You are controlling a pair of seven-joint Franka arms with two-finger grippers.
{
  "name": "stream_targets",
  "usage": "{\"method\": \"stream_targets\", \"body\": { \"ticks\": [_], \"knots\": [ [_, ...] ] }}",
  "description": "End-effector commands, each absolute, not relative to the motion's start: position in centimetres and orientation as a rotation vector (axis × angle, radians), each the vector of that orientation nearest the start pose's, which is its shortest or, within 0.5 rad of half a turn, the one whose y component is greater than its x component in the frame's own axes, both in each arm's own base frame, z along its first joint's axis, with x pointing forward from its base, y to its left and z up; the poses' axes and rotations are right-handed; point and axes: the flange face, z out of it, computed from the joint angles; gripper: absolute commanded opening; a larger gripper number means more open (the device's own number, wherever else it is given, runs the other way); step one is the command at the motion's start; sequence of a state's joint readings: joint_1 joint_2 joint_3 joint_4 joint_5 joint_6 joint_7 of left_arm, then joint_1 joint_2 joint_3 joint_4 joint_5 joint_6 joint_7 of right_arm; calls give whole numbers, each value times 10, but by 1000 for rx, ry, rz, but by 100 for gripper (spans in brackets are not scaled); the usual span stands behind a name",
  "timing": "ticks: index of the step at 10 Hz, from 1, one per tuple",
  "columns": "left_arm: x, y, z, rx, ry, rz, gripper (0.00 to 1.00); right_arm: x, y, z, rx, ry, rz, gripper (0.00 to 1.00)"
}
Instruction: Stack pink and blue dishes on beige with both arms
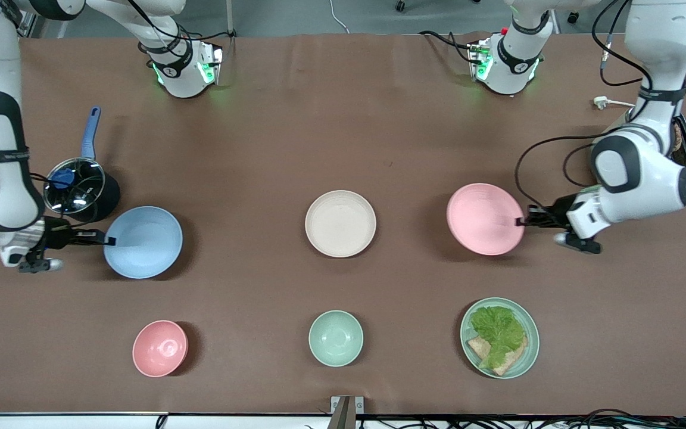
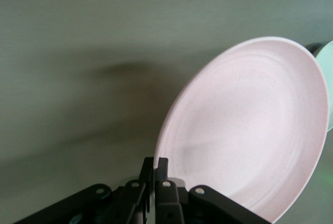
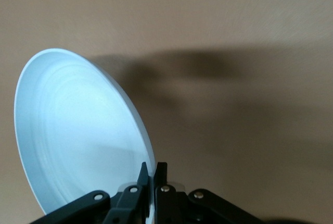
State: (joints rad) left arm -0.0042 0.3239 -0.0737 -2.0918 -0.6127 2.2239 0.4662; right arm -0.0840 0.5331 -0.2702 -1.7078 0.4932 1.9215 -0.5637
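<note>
- Centrally on the brown desk point(image 1: 343, 119), the beige plate point(image 1: 340, 223) is seen lying flat with its hollow upward and nothing on it.
- Around it, a small pink bowl point(image 1: 160, 348), a mint-green bowl point(image 1: 336, 338) and a mint-green plate point(image 1: 499, 337) carrying lettuce and bread are set in a row nearer the front camera.
- A lidded pot point(image 1: 75, 187) with a blue handle is placed just beside the blue plate, toward the right arm's end of the desk.
- The stretch of desk between each held plate and the beige plate is shown bare.
- The blue plate point(image 1: 143, 242) is pinched at its rim by the right end effector point(image 1: 108, 241), whose fingers are closed narrowly on the edge; the plate is raised and tilted, as its shadow in the right wrist view indicates.
- The pink plate point(image 1: 485, 218) is gripped at its rim by the left end effector point(image 1: 521, 221), fingers likewise closed on the edge; it is held tilted over the desk toward the left arm's end, its hollow turned upward.
- In the left wrist view the pink plate point(image 2: 250, 130) is seen edge-clamped, with a mint-green rim just beside it.
</note>
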Motion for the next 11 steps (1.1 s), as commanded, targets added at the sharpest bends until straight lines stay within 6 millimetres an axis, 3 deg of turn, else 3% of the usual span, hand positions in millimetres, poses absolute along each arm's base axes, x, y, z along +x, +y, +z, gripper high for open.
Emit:
{"method": "stream_targets", "body": {
  "ticks": [1,3,7,9,11],
  "knots": [
    [556,-155,232,-3625,27,179,2,627,-141,329,-2785,81,169,1],
    [540,-233,221,-3598,-82,159,2,637,-66,347,-2781,171,211,1],
    [518,-347,232,-3481,-187,167,2,635,89,349,-2778,307,332,1],
    [510,-390,218,-3412,-279,131,2,616,152,327,-2752,350,294,1],
    [500,-413,213,-3382,-305,80,9,595,185,311,-2699,354,331,1]
  ]
}}
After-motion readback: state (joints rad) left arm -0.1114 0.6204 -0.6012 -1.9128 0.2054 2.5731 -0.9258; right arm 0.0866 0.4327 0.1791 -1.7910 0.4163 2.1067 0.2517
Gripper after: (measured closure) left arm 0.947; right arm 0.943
